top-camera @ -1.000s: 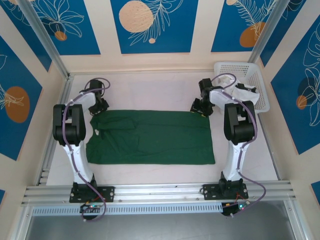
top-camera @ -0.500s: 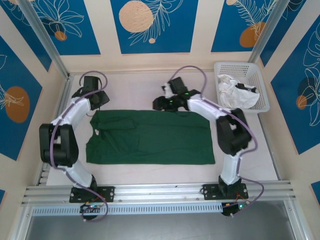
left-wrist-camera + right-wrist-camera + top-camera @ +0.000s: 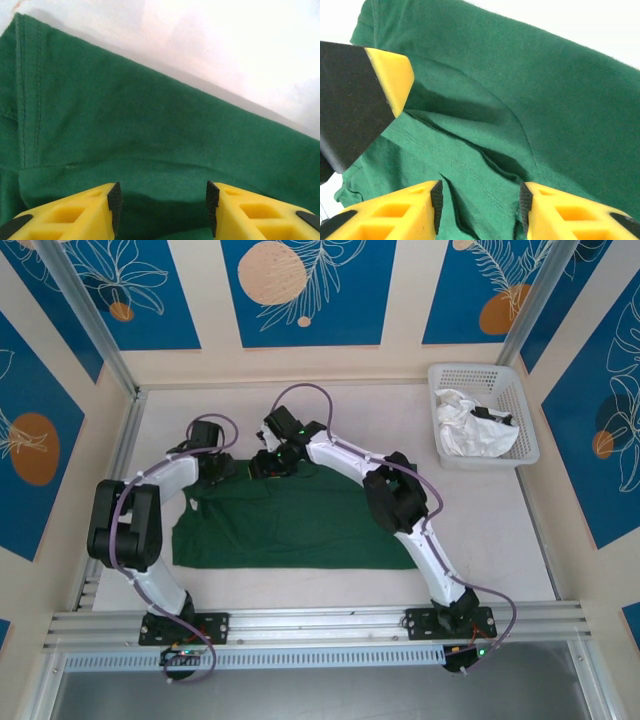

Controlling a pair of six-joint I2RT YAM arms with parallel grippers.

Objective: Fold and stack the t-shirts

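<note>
Apparently both pairs of jaws stand apart, grasping nothing: the left gripper (image 3: 162, 212) and the right gripper (image 3: 480, 210) are close together over the dark green t-shirt (image 3: 300, 525), near its 11 o'clock corner. This shirt lies on the table (image 3: 480, 530) as a long band, only partly folded, I judge. The white t-shirt (image 3: 468, 432) sits crumpled in the lattice basket (image 3: 480, 375) at 2 o'clock; nothing is stacked yet.
</note>
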